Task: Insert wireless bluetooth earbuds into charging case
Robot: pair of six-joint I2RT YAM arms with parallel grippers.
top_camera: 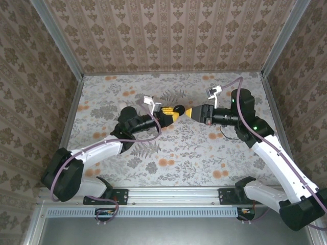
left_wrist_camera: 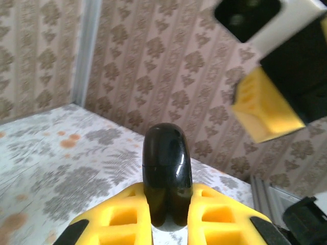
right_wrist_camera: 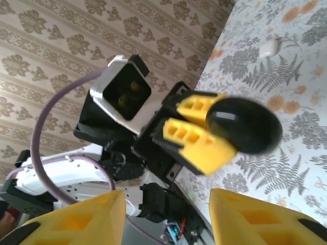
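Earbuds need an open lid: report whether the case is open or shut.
Shut: the black case, held in the left gripper, shows only a thin closed seam, no raised lid.

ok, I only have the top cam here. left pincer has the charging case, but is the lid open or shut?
Observer: Shut. In the left wrist view the charging case sits clamped in the left pincer, and its seam line is closed.
Operator: right pincer carrying anything?
Observer: No. The right wrist view shows the right pincer open and empty, pointed at the case.
Operator: any earbud lying around?
Observer: The right wrist view has a small white piece on the table beyond the case. It is too blurred to say what it is.
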